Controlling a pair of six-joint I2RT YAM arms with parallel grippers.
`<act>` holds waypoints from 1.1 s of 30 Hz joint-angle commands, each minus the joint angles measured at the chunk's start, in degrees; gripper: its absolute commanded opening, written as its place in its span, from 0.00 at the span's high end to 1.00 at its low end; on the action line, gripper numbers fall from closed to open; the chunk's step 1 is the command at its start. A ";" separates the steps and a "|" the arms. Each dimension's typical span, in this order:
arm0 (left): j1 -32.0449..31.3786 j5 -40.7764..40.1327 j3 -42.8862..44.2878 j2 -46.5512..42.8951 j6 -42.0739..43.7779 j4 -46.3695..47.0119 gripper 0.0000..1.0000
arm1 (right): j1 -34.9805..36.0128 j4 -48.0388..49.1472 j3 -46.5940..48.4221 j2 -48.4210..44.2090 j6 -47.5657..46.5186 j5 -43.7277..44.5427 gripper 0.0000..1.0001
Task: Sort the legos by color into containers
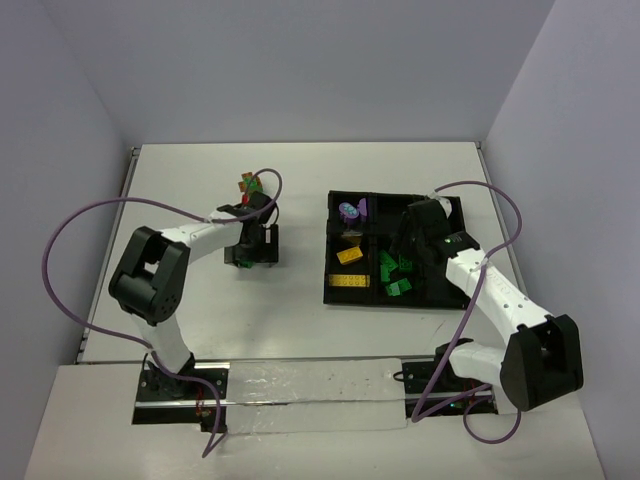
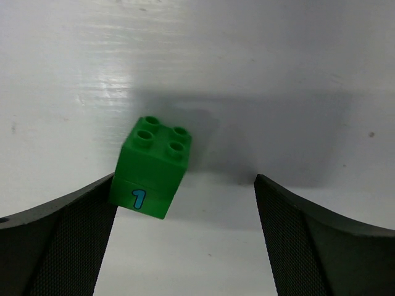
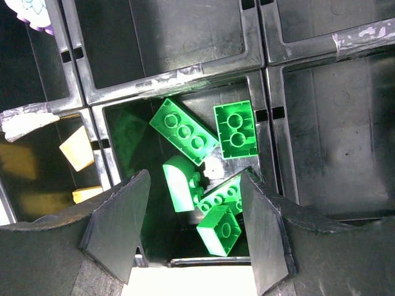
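A green brick marked "1" [image 2: 154, 166] stands on the white table between the open fingers of my left gripper [image 2: 185, 246], close to the left finger [image 2: 55, 246]. In the top view the left gripper [image 1: 252, 255] partly hides this brick. A small green and orange cluster [image 1: 250, 184] lies just beyond it. My right gripper [image 3: 191, 246] is open and empty above the tray compartment holding several green bricks [image 3: 185, 132]. In the top view the right gripper [image 1: 405, 262] hovers over the black tray [image 1: 340, 296], which also holds a purple brick [image 1: 350, 211] and yellow bricks [image 1: 350, 255].
The right wrist view shows yellow bricks [image 3: 77, 148] in the compartment to the left and bare compartments [image 3: 333, 129] to the right and above. Purple cables loop over both arms. White walls enclose the table on three sides.
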 commanded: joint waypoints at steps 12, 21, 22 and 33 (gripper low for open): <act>-2.38 -8.15 3.50 1.35 -4.09 -1.03 0.23 | 0.30 0.49 1.86 -1.65 -0.41 0.59 0.32; -2.38 -8.93 2.65 1.13 -5.27 -1.09 0.54 | 0.30 0.40 2.04 -1.63 -0.42 0.58 0.32; -2.38 -9.04 2.54 0.90 -5.50 -1.20 0.62 | 0.30 0.40 2.10 -1.63 -0.47 0.41 0.32; -2.29 0.99 3.80 -8.85 -2.45 -1.04 1.00 | 5.15 -4.77 13.96 1.65 -4.62 -3.75 0.32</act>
